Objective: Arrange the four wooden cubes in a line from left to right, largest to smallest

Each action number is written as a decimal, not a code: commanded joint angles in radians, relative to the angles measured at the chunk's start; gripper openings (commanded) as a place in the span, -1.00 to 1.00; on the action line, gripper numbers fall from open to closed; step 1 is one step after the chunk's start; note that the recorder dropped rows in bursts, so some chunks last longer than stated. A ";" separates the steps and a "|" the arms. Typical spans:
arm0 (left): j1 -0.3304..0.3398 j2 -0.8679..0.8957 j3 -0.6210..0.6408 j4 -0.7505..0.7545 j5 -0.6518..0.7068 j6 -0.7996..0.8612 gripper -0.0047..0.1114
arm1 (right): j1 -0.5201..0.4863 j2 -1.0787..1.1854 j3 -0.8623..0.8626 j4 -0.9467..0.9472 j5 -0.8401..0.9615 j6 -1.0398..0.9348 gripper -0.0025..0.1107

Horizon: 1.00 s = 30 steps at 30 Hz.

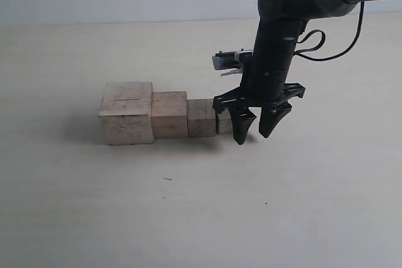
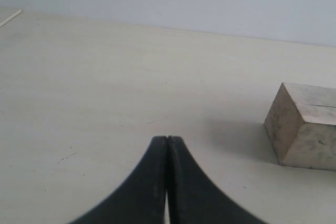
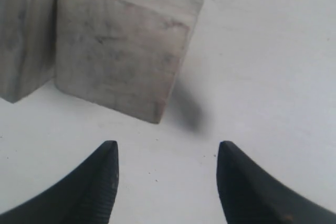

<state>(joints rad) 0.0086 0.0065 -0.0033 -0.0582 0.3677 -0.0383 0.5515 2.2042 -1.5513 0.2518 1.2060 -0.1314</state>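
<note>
Nearest, the right gripper (image 1: 254, 133) is held open and empty, just beside the smallest cube (image 1: 224, 122). Behind, the four wooden cubes (image 1: 169, 115) are set touching, largest leftmost. The left gripper (image 2: 167, 141) is clenched, empty. Ordering is judged done; only withdrawal is called for.

Largest cube (image 1: 127, 114) leftmost — smallest cube (image 1: 222, 123) rightmost

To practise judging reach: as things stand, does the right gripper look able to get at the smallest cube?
Likely yes: the right gripper is open close by the smallest cube, nothing between them; the next cube flanks only its far side.
</note>
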 commanded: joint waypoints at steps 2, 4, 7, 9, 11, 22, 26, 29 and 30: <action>0.002 -0.006 0.003 0.004 -0.012 0.000 -0.92 | 0.001 -0.018 -0.002 -0.073 0.015 0.004 0.00; 0.002 -0.006 0.003 0.004 -0.012 0.000 -0.92 | 0.001 -0.020 -0.002 -0.125 0.015 0.008 0.00; 0.002 -0.006 0.003 0.004 -0.012 0.000 -0.92 | 0.001 -0.027 -0.002 -0.209 0.015 0.065 0.00; 0.002 -0.006 0.003 0.004 -0.012 0.000 -0.92 | 0.001 -0.033 -0.004 -0.252 0.015 0.113 0.00; 0.002 -0.006 0.003 0.004 -0.012 0.000 -0.92 | 0.001 -0.036 -0.004 -0.275 0.003 0.131 0.00; 0.002 -0.006 0.003 0.004 -0.012 0.000 -0.92 | 0.001 -0.024 -0.004 -0.244 -0.193 0.210 0.00; 0.002 -0.006 0.003 0.004 -0.012 0.000 -0.92 | 0.001 -0.024 -0.004 -0.211 -0.198 0.210 0.00; 0.002 -0.006 0.003 0.004 -0.012 0.000 -0.92 | 0.001 -0.024 -0.004 -0.153 -0.211 0.208 0.00; 0.002 -0.006 0.003 0.004 -0.012 0.000 -0.92 | 0.001 -0.024 -0.004 -0.138 -0.213 0.203 0.00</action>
<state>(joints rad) 0.0086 0.0065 -0.0033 -0.0582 0.3677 -0.0383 0.5521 2.1811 -1.5513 0.0717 1.0106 0.0755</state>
